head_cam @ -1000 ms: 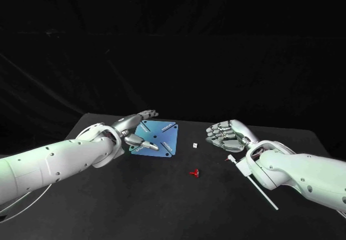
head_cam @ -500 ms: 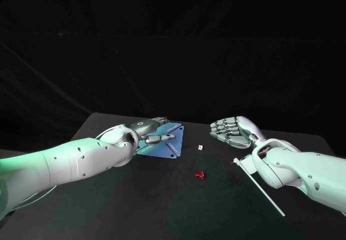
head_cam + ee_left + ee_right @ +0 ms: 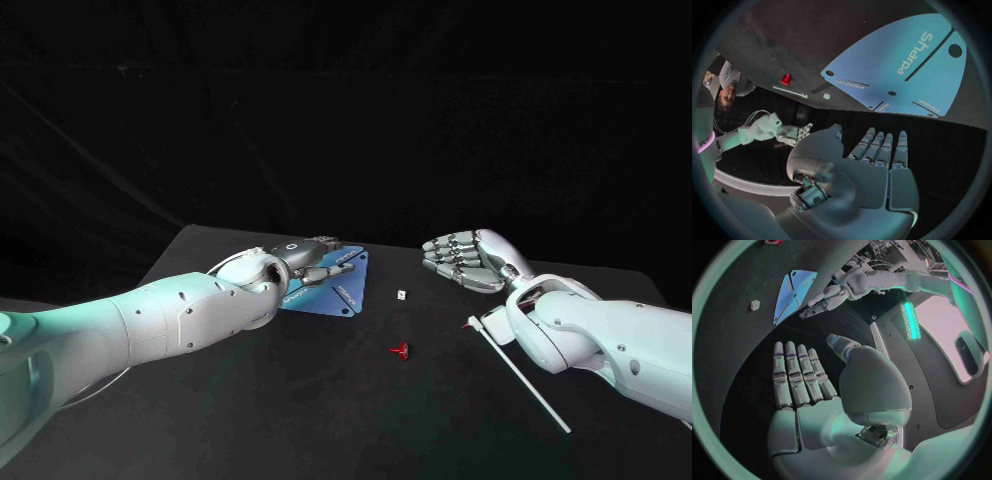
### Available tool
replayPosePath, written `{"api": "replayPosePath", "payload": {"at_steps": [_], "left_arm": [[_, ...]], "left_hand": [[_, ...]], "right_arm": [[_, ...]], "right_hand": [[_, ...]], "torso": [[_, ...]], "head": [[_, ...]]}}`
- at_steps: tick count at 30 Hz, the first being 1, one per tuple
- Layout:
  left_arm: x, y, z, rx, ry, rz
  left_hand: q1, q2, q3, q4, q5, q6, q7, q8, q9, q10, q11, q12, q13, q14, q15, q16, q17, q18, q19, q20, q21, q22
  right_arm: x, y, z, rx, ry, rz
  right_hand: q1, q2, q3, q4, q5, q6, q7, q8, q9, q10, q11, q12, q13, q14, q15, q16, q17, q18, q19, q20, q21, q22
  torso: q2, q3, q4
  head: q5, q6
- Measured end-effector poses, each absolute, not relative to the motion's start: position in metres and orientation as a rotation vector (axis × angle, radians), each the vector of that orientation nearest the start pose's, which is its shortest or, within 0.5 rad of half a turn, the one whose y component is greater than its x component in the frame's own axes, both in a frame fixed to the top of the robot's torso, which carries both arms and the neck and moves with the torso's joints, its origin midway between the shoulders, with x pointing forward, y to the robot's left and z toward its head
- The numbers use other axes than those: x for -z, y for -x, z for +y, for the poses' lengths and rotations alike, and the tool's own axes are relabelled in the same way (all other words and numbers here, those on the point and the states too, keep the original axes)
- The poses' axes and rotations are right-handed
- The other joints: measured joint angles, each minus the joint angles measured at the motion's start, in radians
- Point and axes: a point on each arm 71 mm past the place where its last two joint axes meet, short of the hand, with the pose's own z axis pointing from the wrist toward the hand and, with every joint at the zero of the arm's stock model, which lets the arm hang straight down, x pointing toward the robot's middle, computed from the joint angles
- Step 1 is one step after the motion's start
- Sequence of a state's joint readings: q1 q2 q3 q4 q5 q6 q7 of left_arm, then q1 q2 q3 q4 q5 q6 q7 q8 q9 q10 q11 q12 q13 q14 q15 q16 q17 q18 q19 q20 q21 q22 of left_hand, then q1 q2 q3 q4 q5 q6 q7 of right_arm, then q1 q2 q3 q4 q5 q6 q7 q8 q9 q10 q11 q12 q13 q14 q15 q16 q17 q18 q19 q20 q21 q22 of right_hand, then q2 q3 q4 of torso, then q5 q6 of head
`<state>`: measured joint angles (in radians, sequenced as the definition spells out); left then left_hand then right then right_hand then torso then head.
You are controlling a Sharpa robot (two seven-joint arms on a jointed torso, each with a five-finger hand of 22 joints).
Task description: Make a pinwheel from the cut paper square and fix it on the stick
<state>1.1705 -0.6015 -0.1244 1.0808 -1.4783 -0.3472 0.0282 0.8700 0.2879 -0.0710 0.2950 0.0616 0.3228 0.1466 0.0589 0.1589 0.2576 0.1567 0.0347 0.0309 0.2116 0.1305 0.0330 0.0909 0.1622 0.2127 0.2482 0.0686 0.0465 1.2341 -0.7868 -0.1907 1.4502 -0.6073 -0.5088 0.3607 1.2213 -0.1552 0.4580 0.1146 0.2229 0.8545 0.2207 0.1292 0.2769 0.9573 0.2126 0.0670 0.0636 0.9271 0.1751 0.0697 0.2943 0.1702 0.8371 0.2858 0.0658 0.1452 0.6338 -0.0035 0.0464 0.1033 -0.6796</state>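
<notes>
So, left hand (image 3: 307, 260) flat and empty by the blue paper square (image 3: 343, 286), right hand (image 3: 464, 262) spread, empty too, stick (image 3: 519, 375) near its wrist, red pin (image 3: 397, 349) between both hands

The left hand (image 3: 312, 258) has come down lower over the blue paper square (image 3: 339, 291), fingers now stretched out straight.

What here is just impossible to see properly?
Head view: the left hand covers part of the blue paper square; contact unclear.
Head view: red piece and small white piece, too small to identify.
Left wrist view: small print on the paper's flaps, too small to read.
</notes>
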Motion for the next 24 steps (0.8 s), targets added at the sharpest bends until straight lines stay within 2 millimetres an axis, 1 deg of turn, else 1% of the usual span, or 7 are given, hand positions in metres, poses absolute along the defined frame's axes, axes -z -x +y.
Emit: {"api": "replayPosePath", "payload": {"at_steps": [4, 6, 9, 11, 15, 19, 24], "left_arm": [[0.25, -0.542, 0.199, 0.499, -0.234, 1.708], [0.251, -0.543, 0.198, 0.486, -0.234, 1.713], [0.254, -0.545, 0.198, 0.464, -0.239, 1.728], [0.257, -0.545, 0.197, 0.448, -0.242, 1.741], [0.263, -0.545, 0.197, 0.427, -0.245, 1.761], [0.268, -0.545, 0.196, 0.413, -0.244, 1.773], [0.272, -0.547, 0.195, 0.401, -0.238, 1.768]], "left_hand": [[0.0, 0.0, -0.042, 0.001, 0.005, -0.041, -0.002, -0.016, -0.024, -0.048, 0.001, -0.006, -0.004, -0.036, 0.001, -0.004, -0.017, 0.0, -0.026, -0.003, 0.0, -0.002], [0.0, 0.0, -0.072, 0.001, 0.005, -0.069, -0.005, -0.021, -0.039, -0.082, 0.009, -0.008, -0.007, -0.061, 0.007, -0.006, -0.029, 0.0, -0.045, 0.0, 0.0, -0.003], [-0.006, 0.006, -0.11, 0.0, 0.0, -0.131, -0.009, -0.029, -0.069, -0.142, 0.006, -0.015, -0.013, -0.102, 0.006, -0.012, -0.047, 0.0, -0.056, 0.002, 0.0, -0.003], [-0.031, 0.006, -0.144, 0.001, 0.0, -0.19, -0.013, -0.037, -0.096, -0.191, 0.009, -0.021, -0.019, -0.137, 0.009, -0.017, -0.061, 0.0, -0.079, 0.005, -0.001, -0.005], [-0.049, 0.009, -0.158, 0.002, 0.0, -0.27, -0.02, -0.046, -0.133, -0.247, 0.034, -0.03, -0.027, -0.181, 0.032, -0.025, -0.08, 0.0, -0.124, 0.019, -0.02, -0.016], [-0.054, 0.004, -0.158, 0.002, 0.002, -0.291, -0.024, -0.048, -0.145, -0.258, 0.057, -0.031, -0.029, -0.196, 0.047, -0.025, -0.084, 0.0, -0.138, 0.031, -0.022, -0.02], [-0.054, 0.004, -0.158, 0.002, 0.028, -0.29, -0.024, -0.048, -0.145, -0.251, 0.064, -0.031, -0.029, -0.185, 0.058, -0.025, -0.083, 0.0, -0.154, 0.033, -0.031, -0.025]], "right_arm": [[0.207, -0.487, -0.2, -1.178, -0.451, 1.527], [0.207, -0.487, -0.2, -1.178, -0.452, 1.529], [0.207, -0.487, -0.201, -1.178, -0.454, 1.531], [0.207, -0.487, -0.201, -1.178, -0.455, 1.533], [0.207, -0.487, -0.202, -1.177, -0.456, 1.535], [0.207, -0.488, -0.203, -1.175, -0.458, 1.536], [0.207, -0.488, -0.204, -1.172, -0.46, 1.537]], "right_hand": [[0.0, 0.0, 0.0, 0.0, 0.006, -0.004, -0.003, 0.0, -0.002, -0.002, -0.002, 0.0, 0.0, 0.0, 0.0, 0.0, -0.003, 0.0, -0.004, 0.004, 0.0, -0.004], [0.0, 0.0, 0.0, 0.0, 0.006, -0.004, -0.003, 0.0, -0.003, -0.003, -0.003, 0.0, 0.0, -0.003, 0.003, 0.0, -0.005, 0.0, -0.004, 0.004, 0.0, -0.005], [0.0, 0.0, -0.003, 0.003, 0.012, -0.004, -0.003, 0.0, -0.004, -0.007, 0.0, 0.0, 0.0, -0.004, 0.004, 0.0, -0.006, 0.0, -0.007, 0.0, 0.0, -0.007], [0.0, 0.0, -0.003, 0.003, 0.012, -0.004, -0.003, 0.0, -0.004, -0.007, 0.0, 0.0, 0.0, -0.004, 0.004, 0.0, -0.007, 0.0, -0.007, 0.0, 0.0, -0.008], [0.0, 0.0, -0.003, 0.003, 0.012, -0.004, -0.003, 0.0, -0.005, -0.007, 0.0, 0.0, 0.0, -0.004, 0.004, 0.0, -0.008, 0.0, -0.007, 0.0, 0.0, -0.009], [0.0, 0.0, -0.003, 0.003, 0.015, -0.004, -0.003, 0.0, -0.005, -0.007, 0.0, 0.0, 0.0, -0.004, 0.004, 0.0, -0.009, 0.0, -0.007, 0.0, 0.0, -0.011], [0.0, 0.0, -0.003, 0.003, 0.015, -0.004, -0.003, 0.0, -0.006, -0.007, 0.0, 0.0, 0.0, -0.004, 0.004, 0.0, -0.011, 0.0, -0.007, 0.0, 0.0, -0.013]], "torso": [[0.0, 0.0, -0.0002], [0.0, -0.0001, -0.0001], [0.001, -0.0005, -0.0013], [0.002, -0.0004, -0.0024], [0.003, 0.0, -0.0042], [0.004, 0.0004, -0.0062], [0.006, 0.0007, -0.0095]], "head": [[-0.001, -0.002], [-0.002, -0.003], [-0.003, -0.004], [-0.003, -0.004], [-0.003, -0.005], [-0.002, -0.005], [0.0, -0.001]]}}
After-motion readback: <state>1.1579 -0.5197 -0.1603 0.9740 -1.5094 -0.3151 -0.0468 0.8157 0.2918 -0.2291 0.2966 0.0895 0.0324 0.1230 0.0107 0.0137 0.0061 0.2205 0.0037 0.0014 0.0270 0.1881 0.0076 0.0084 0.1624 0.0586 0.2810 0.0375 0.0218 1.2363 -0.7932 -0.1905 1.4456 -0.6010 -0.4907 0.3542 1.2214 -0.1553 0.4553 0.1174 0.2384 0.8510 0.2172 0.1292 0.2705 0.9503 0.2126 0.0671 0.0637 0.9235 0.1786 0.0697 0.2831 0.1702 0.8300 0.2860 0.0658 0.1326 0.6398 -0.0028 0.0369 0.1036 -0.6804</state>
